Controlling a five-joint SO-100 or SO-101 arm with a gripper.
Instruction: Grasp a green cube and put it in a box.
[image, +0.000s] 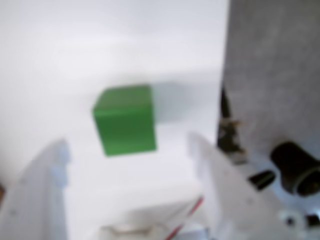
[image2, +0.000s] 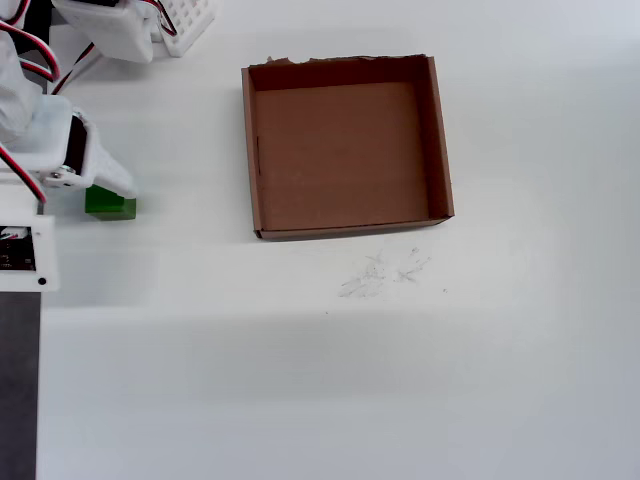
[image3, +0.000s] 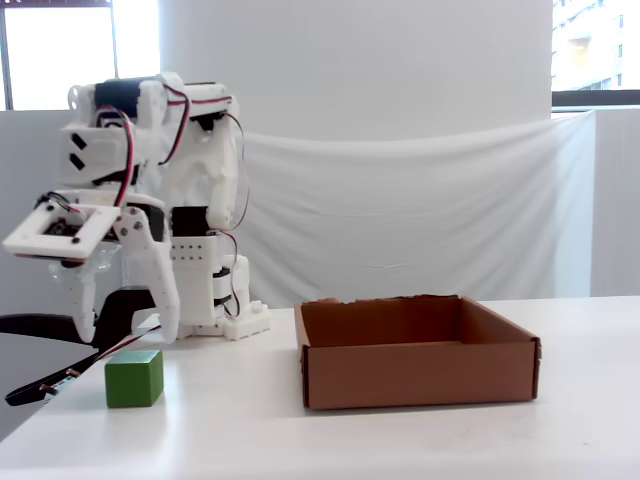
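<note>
Your gripper is spread wide, pinching nothing: in the wrist view its 2 white fingers sit at the lower left and lower right of the frame with bare table between them, and the green cube lies just beyond the tips, roughly centred in the gap but not yet inside it. That placement makes sense for an approach, since the opening is clearly wider than the cube and lined up on it. In the fixed view the cube rests flat on the white table, with the fingers angled down behind and above it, tips near it but apart as far as I can tell. In the overhead view the arm covers part of the cube, but some of its top and 1 side still show at the far left. The box is well apart to the right in that view, empty, open side up, its torn ragged wall along the top edge. My read: you're at the pre-grasp step, grasp not started, nothing lifted. Next you'd need to come forward and down so the fingers straddle the cube. The wrist view is blurry, so exact clearance is hard to judge.
</note>
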